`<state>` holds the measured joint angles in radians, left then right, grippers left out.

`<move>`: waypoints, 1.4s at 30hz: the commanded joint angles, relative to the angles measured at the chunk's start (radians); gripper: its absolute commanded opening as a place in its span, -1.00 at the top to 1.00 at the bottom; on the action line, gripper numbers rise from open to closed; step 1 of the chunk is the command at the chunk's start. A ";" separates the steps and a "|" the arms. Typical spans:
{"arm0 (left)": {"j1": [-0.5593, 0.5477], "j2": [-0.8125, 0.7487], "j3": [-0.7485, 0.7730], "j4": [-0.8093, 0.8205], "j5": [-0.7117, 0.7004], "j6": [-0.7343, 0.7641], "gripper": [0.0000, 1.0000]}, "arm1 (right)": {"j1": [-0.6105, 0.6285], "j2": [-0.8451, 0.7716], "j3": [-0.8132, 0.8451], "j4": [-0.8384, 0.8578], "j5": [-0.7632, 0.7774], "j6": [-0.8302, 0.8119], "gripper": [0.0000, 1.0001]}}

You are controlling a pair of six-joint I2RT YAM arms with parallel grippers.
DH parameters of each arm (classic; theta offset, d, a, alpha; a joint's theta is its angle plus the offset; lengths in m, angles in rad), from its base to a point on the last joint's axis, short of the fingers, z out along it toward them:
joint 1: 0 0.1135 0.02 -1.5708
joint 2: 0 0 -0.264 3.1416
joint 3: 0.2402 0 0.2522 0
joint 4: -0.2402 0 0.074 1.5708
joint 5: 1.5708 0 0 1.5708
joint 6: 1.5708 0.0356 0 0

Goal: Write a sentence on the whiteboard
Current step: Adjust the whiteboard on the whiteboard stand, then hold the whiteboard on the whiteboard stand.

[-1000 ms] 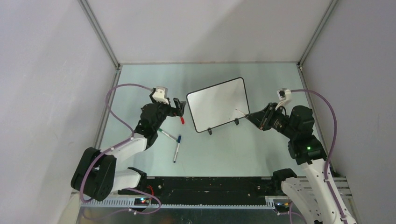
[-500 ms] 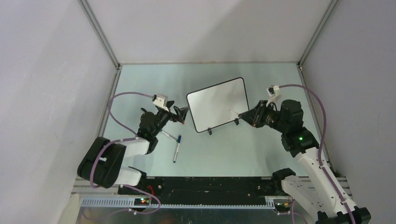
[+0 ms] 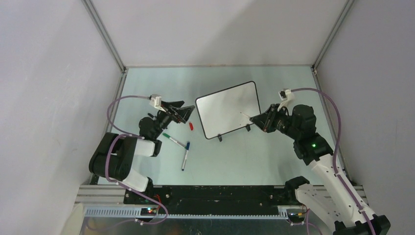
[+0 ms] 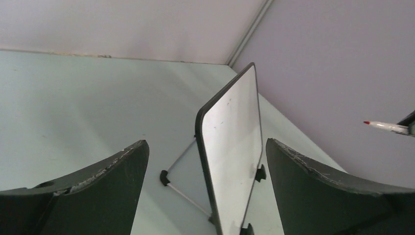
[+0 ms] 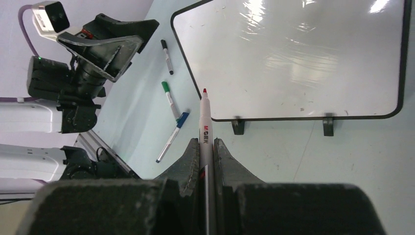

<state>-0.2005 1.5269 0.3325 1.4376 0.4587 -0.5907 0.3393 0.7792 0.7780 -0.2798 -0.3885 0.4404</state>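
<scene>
Since a second back, our left tool (image 3: 183, 110) stayed near the whiteboard's 9 o'clock side with its jaws wide open, holding nothing. Meanwhile the right tool (image 3: 263, 120) swung in from the board's 3 o'clock, clamped tight on the red marker (image 5: 204, 128). It was uncapped, with the tip aimed at the board's lower right part but, as far as we could tell, not touching. The board stood tilted on its feet around the middle of the surface (image 3: 274, 83), with nothing written on it. A red cap (image 3: 191, 126) lay at the board's 8 o'clock, with a green marker (image 3: 171, 139) and a blue marker (image 3: 185, 155) nearer us. So we figured the setup was done and the writing hadn't started.
</scene>
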 commanded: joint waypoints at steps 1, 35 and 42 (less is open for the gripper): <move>0.008 -0.001 0.068 -0.016 0.062 -0.091 -0.89 | 0.007 -0.032 0.014 0.006 0.040 -0.036 1.00; 0.042 0.273 0.202 0.092 0.276 -0.223 -0.55 | 0.007 0.002 0.015 0.065 -0.009 -0.028 1.00; 0.038 0.295 0.223 0.092 0.312 -0.237 -0.46 | 0.050 0.050 0.018 0.114 -0.003 -0.007 1.00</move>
<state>-0.1570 1.8046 0.5140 1.4799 0.7231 -0.8135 0.3569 0.8093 0.7780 -0.2466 -0.3832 0.4187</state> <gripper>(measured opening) 0.752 0.122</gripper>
